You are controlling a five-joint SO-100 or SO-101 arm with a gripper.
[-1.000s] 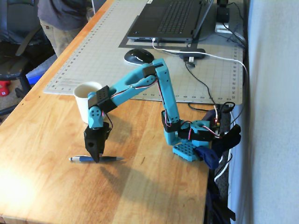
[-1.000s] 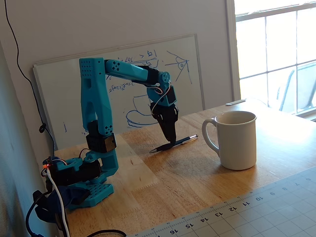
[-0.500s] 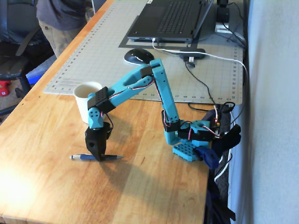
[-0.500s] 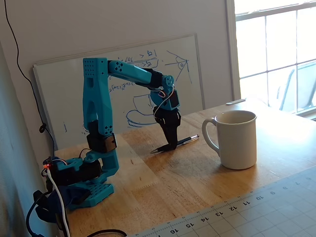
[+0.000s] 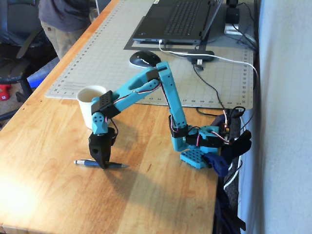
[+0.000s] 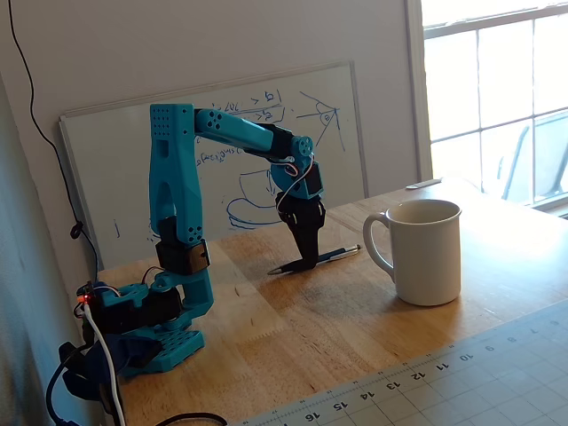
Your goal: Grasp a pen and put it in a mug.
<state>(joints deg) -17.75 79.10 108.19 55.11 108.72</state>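
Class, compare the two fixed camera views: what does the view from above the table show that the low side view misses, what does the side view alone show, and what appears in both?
Only the higher fixed view shows the laptop, the mouse and a person standing at the table end. Only the low fixed view shows the whiteboard, the window and the mug's handle. Both show the gripper down at the pen lying on the wooden table, the mug and the cutting mat.
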